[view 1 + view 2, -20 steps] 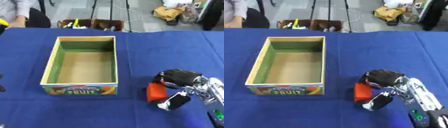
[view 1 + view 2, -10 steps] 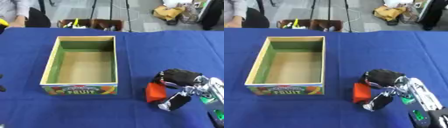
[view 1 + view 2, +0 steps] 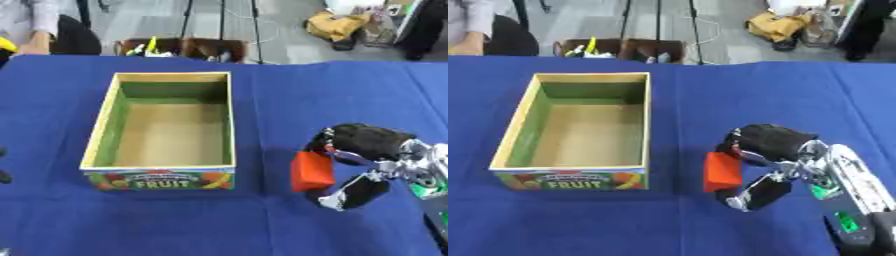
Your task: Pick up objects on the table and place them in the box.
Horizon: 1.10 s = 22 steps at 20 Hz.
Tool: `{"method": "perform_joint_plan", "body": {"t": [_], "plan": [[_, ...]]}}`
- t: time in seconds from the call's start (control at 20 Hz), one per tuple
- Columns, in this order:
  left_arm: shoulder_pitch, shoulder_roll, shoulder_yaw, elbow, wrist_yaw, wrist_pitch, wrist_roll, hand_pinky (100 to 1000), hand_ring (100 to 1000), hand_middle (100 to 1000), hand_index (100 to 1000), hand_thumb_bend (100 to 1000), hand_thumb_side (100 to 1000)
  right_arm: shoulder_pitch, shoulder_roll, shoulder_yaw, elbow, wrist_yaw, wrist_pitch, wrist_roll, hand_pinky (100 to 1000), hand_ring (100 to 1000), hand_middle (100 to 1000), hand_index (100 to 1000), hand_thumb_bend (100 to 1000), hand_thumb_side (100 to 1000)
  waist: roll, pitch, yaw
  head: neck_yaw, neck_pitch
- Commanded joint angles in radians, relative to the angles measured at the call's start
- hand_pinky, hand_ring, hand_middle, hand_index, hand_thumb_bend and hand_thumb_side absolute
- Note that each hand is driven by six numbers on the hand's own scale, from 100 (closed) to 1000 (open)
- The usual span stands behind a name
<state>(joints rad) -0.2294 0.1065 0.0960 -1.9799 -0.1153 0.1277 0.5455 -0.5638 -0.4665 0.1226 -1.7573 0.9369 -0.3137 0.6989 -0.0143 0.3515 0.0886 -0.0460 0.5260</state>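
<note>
An orange-red rectangular block (image 3: 311, 171) is grasped by the black and silver right hand (image 3: 776, 152), pinched between the curled fingers above it and the thumb (image 3: 756, 194) below it. The block is seen at the hand's left side, just over the blue cloth-covered table (image 3: 262, 105). Further to the hand's left, apart from the block, an open cardboard box printed with "FRUIT" (image 3: 166, 130) is set on the table.
</note>
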Motion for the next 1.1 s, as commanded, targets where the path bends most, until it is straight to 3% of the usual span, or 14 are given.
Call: {"method": "perform_joint_plan", "body": {"t": [0.05, 0.1, 0.15, 0.35, 0.4, 0.45, 0.6, 0.85, 1.1], "plan": [[-0.008, 0.019, -0.005, -0.02, 0.0, -0.001, -0.003, 254, 507, 550, 410, 100, 836, -0.026, -0.037, -0.017, -0.033, -0.021, 0.016, -0.024, 577, 652, 435, 558, 100, 507, 0.0, -0.022, 0.002, 0.002, -0.008], [-0.008, 0.02, -0.005, -0.02, 0.0, -0.001, -0.003, 254, 507, 550, 410, 100, 836, -0.032, -0.041, -0.019, -0.036, -0.027, 0.022, -0.032, 578, 652, 432, 556, 100, 549, 0.0, -0.023, 0.003, 0.002, -0.008], [-0.008, 0.02, -0.005, -0.02, 0.0, -0.001, -0.002, 254, 507, 550, 410, 100, 836, -0.039, -0.047, -0.024, -0.041, -0.034, 0.03, -0.043, 576, 650, 425, 551, 100, 511, -0.001, -0.024, 0.002, 0.003, -0.007], [-0.007, 0.022, -0.005, -0.02, 0.0, -0.001, -0.002, 255, 507, 550, 410, 100, 836, -0.079, -0.076, -0.034, -0.059, -0.065, 0.064, -0.089, 574, 642, 409, 536, 100, 502, -0.003, -0.026, 0.003, 0.005, -0.004], [-0.007, 0.022, -0.006, -0.02, 0.0, -0.001, -0.003, 255, 507, 550, 410, 100, 836, -0.093, -0.084, -0.036, -0.062, -0.074, 0.072, -0.099, 574, 642, 409, 535, 100, 563, -0.003, -0.027, 0.004, 0.004, -0.003], [-0.007, 0.023, -0.006, -0.02, -0.001, 0.0, -0.003, 255, 507, 550, 410, 100, 845, -0.109, -0.093, -0.038, -0.066, -0.084, 0.081, -0.11, 574, 638, 401, 528, 100, 508, -0.004, -0.028, 0.006, 0.003, -0.002], [-0.005, 0.025, -0.008, -0.02, 0.0, 0.0, -0.006, 254, 507, 550, 410, 100, 837, -0.164, -0.117, -0.037, -0.063, -0.117, 0.105, -0.135, 574, 640, 398, 524, 100, 503, -0.008, -0.032, 0.012, -0.004, -0.001], [-0.002, 0.03, -0.011, -0.02, -0.001, 0.001, -0.009, 254, 508, 550, 410, 100, 838, -0.243, -0.145, -0.02, -0.014, -0.165, 0.115, -0.145, 572, 637, 385, 510, 100, 500, -0.018, -0.037, 0.025, -0.02, -0.001], [-0.006, 0.03, -0.016, -0.02, 0.002, 0.0, -0.014, 255, 507, 550, 410, 100, 837, -0.332, -0.132, 0.0, 0.073, -0.204, 0.126, -0.118, 571, 637, 375, 502, 100, 503, -0.024, -0.036, 0.047, -0.043, -0.003]]}}
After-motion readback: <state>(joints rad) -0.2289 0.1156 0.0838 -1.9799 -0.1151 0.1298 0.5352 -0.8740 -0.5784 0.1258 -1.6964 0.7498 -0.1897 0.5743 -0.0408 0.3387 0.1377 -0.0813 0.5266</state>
